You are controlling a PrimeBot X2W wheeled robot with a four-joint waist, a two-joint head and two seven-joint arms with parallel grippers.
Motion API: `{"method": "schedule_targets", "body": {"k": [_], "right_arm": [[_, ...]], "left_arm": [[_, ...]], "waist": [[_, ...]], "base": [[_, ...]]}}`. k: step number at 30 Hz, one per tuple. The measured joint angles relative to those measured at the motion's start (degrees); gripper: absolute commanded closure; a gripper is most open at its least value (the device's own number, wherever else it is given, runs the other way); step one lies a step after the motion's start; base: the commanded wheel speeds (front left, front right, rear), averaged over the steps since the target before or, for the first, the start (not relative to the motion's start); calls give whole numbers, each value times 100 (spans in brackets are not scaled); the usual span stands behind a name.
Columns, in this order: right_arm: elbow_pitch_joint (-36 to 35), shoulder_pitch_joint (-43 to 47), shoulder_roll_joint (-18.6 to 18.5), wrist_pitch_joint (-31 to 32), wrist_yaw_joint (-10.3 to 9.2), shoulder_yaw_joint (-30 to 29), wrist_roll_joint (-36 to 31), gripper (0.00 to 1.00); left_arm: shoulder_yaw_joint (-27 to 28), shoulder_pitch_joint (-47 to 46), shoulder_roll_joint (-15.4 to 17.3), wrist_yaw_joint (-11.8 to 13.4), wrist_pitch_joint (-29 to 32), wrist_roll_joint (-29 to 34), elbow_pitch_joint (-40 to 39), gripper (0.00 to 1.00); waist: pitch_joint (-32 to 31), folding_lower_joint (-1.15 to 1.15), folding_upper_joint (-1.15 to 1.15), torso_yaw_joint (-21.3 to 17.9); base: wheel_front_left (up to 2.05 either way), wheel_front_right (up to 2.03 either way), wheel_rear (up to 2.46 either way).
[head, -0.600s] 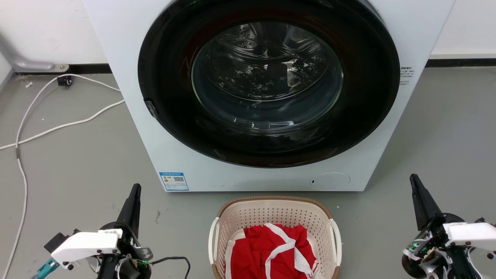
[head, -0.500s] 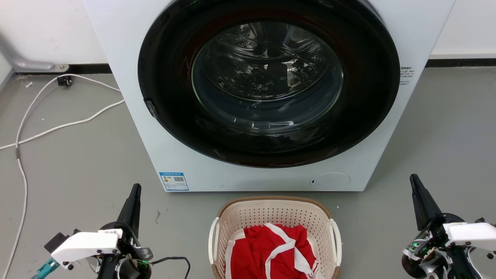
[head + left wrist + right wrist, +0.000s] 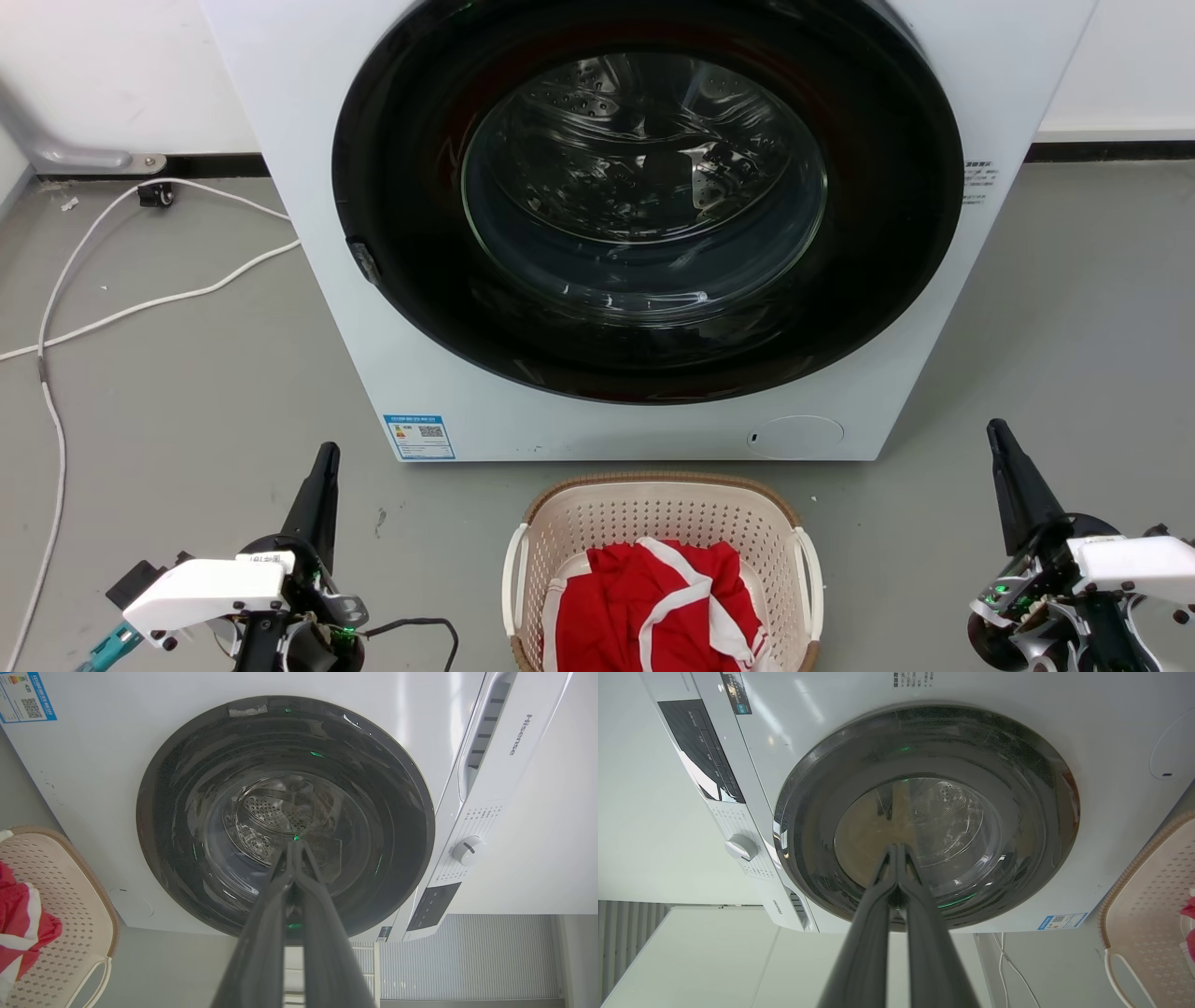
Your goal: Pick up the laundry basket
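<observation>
Cream perforated plastic with a brown woven-look rim, the laundry basket [image 3: 653, 513] sits on the grey floor [image 3: 187, 420] at your 6 o'clock in the head view, just in front of the white washing machine [image 3: 308, 308] at 12, and it holds red cloth with white trim [image 3: 644, 597]. You have the left gripper [image 3: 327, 453] at 7 o'clock and the right gripper [image 3: 995, 429] at 5 o'clock, both well apart from the basket, each with its fingers pressed tip to tip on nothing. You can read "Hisense" [image 3: 520, 735] on the machine's upper panel in the left wrist view, and a blue label with a QR code [image 3: 419, 437] sits at 7 o'clock of the door, its print too small to read.
</observation>
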Motion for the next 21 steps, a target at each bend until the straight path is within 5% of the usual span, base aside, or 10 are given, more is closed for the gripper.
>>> {"method": "schedule_targets", "body": {"k": [21], "right_arm": [[0,-1,7,3,0,-10,-1,100]], "left_arm": [[10,-1,-8,0,19,8,1,100]], "waist": [[0,0,0,0]], "base": [[0,0,0]]}}
